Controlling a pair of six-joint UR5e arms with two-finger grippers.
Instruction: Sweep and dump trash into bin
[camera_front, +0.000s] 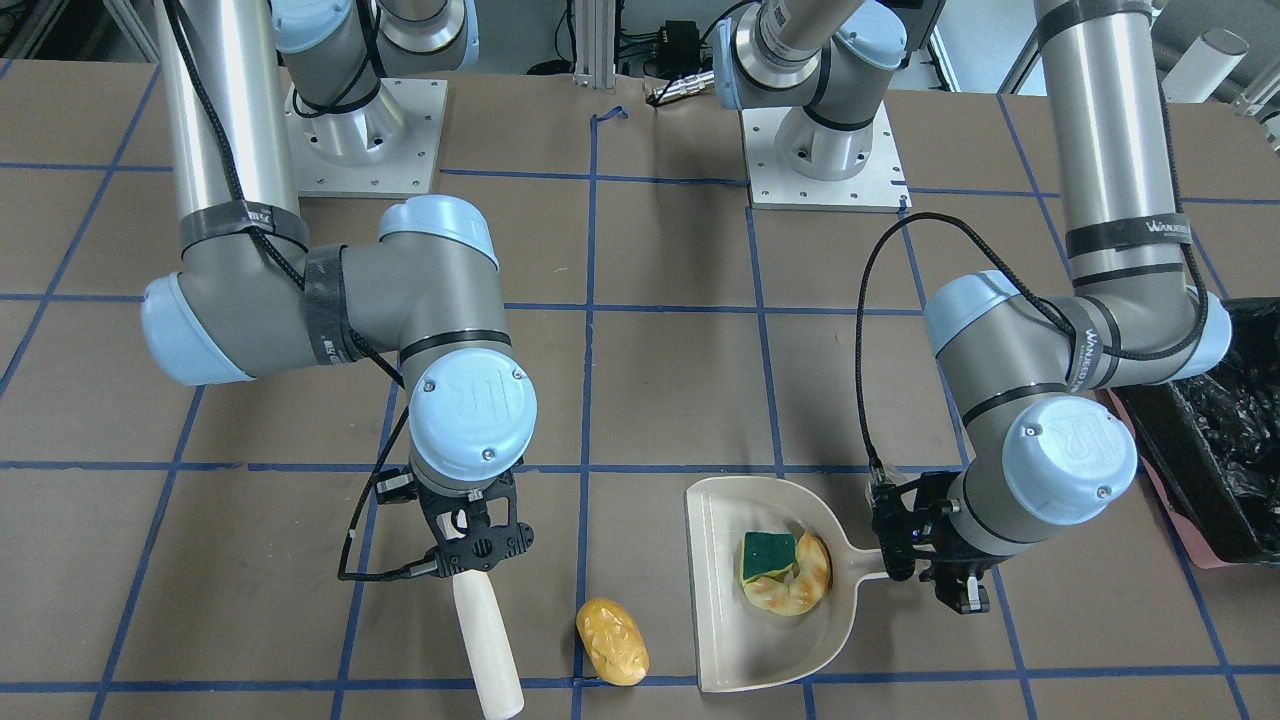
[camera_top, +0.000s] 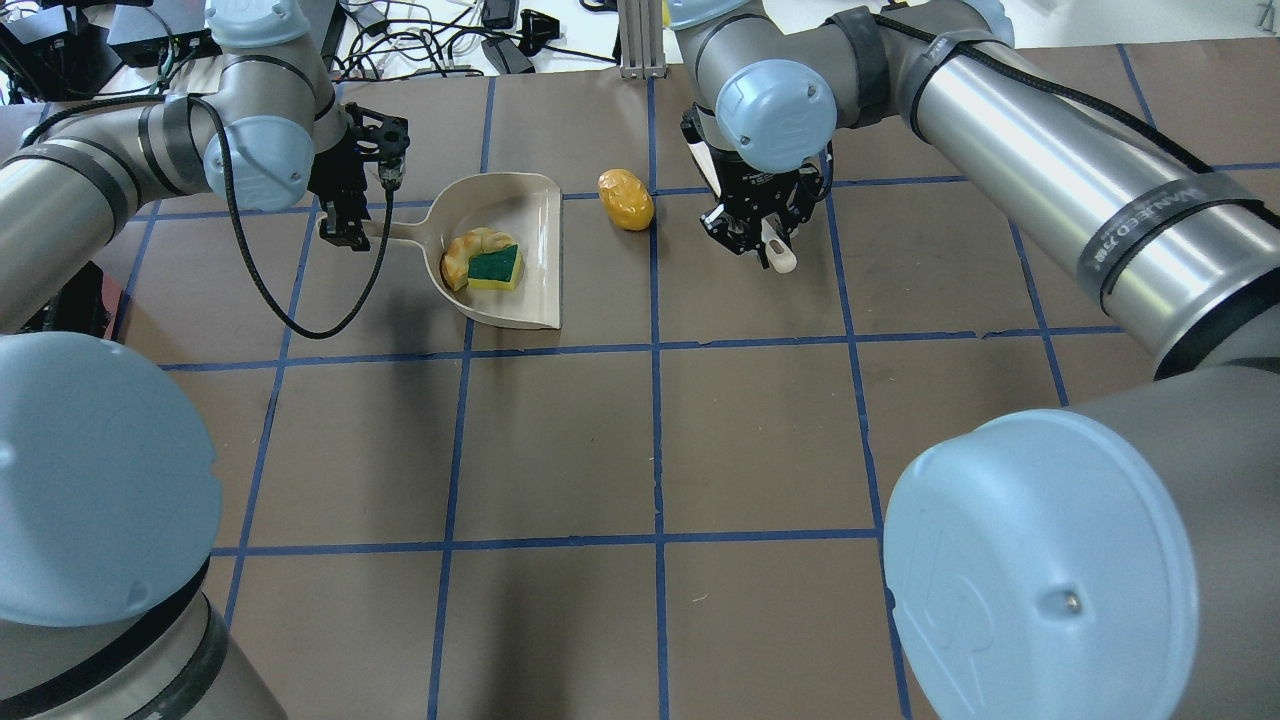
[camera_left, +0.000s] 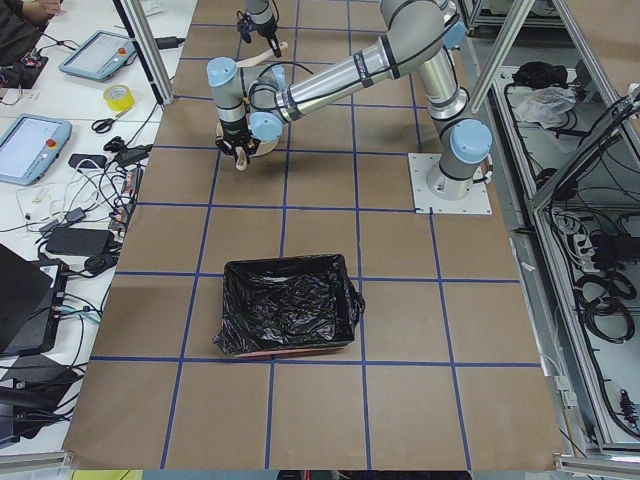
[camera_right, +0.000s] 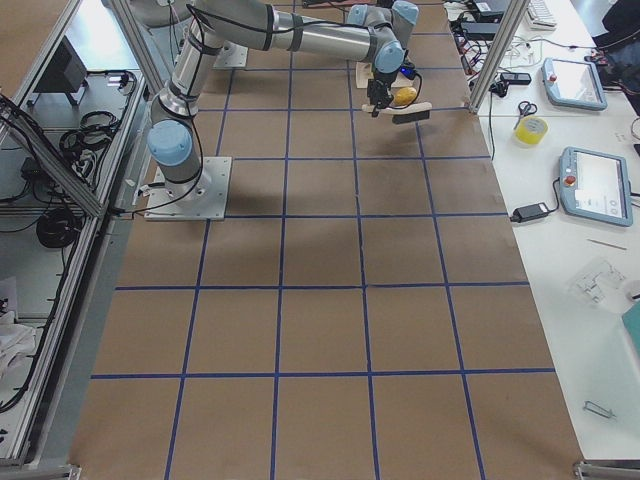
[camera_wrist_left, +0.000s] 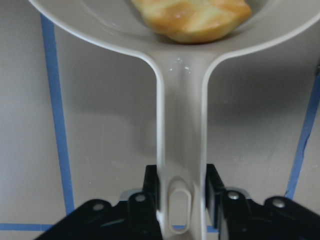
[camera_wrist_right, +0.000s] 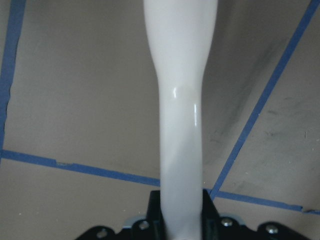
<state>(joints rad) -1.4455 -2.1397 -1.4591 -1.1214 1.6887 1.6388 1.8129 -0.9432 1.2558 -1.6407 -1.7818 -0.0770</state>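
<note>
Left claw (camera_wrist_left: 181, 192) clamps the dustpan (camera_front: 770, 650) by its handle, right claw (camera_front: 472, 562) clamps a white handle (camera_front: 487, 640) beside the yellow lump (camera_front: 612, 640)

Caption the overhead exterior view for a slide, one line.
Left gripper holds the dustpan carrying sponge and croissant; the potato lies outside its mouth, right gripper gripping a white handle beyond.

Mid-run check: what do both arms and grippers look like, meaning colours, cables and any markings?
Both the left arm and right arm are silver tubes with grey joint housings and pale-blue caps embossed with a UR logo. Black bands wrap the tubes; the left arm's reads WANJEED. A black braided cable loops to each wrist. The left gripper and right gripper are black, two-fingered, with skeletal frames.
</note>
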